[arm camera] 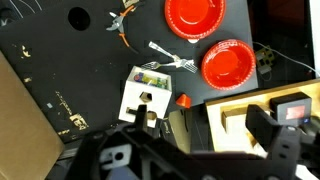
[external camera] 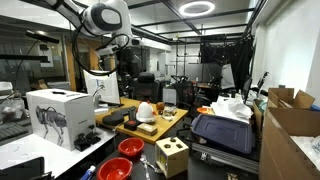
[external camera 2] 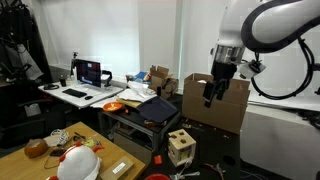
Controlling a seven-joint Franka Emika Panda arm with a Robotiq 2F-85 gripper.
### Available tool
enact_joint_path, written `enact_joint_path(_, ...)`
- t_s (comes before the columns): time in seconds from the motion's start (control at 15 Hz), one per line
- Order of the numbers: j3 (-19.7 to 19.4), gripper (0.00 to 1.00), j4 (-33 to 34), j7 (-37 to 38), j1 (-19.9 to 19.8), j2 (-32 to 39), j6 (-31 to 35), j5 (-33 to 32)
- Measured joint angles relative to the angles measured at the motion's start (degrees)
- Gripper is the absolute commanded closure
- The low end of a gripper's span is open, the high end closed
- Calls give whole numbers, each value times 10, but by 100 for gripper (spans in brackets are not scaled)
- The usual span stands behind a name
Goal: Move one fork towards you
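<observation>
My gripper (arm camera: 203,128) hangs high over the black table (arm camera: 60,70), jaws spread wide, grasping nothing; the fork (arm camera: 170,55) lies well ahead of it, just beside a red bowl (arm camera: 226,63), long axis slanting across; only the wrist view shows it plainly; an exterior view shows my height.

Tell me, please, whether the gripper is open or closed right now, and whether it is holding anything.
Gripper: open, holding nothing, hovering in the air above the forks.
</observation>
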Motion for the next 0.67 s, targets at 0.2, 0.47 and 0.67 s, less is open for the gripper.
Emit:
enact_joint_path(0.2,-4,0,6,18,-3,29,25,-23)
enact_joint_path(0.47,-16,0,18,34,-5,66,50,-57)
enact_joint_path(0.67,-31,0,31,38,-6,101,64,-84)
